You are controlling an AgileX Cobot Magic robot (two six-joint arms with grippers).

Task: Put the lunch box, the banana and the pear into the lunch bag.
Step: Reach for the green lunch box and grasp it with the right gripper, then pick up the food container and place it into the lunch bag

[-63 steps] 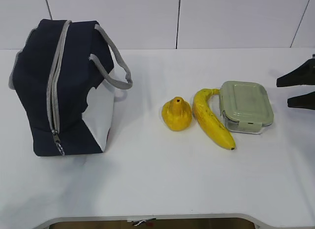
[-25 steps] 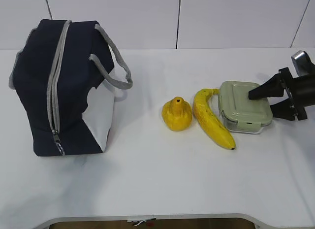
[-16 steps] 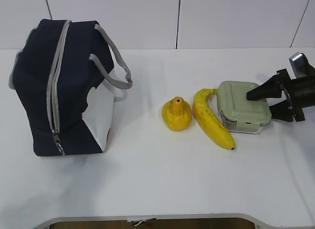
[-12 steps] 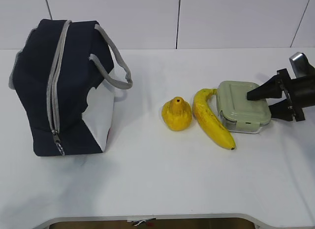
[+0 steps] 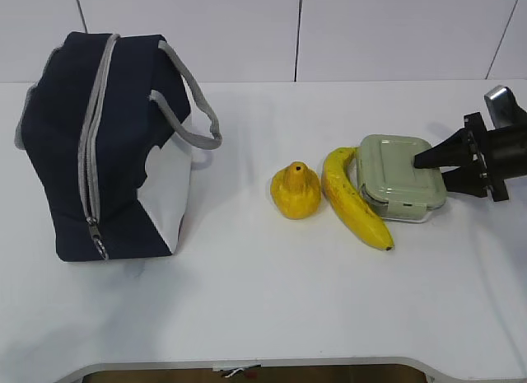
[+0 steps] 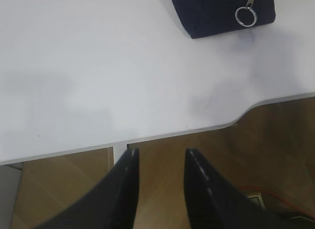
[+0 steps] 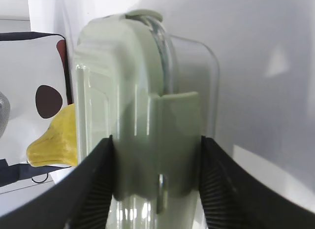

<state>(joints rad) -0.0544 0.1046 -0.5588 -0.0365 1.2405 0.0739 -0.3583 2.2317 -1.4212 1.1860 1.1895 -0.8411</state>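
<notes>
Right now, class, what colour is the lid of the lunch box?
Pale sage green, on the lunch box; the exterior view shows it best.

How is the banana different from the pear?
The banana is long and curved; the pear is short and squat. The banana lies flat with one end by the lunch box; the pear stands apart from it, its narrow top up. The banana has small brown specks; the pear looks plainer. Both are yellow.
</notes>
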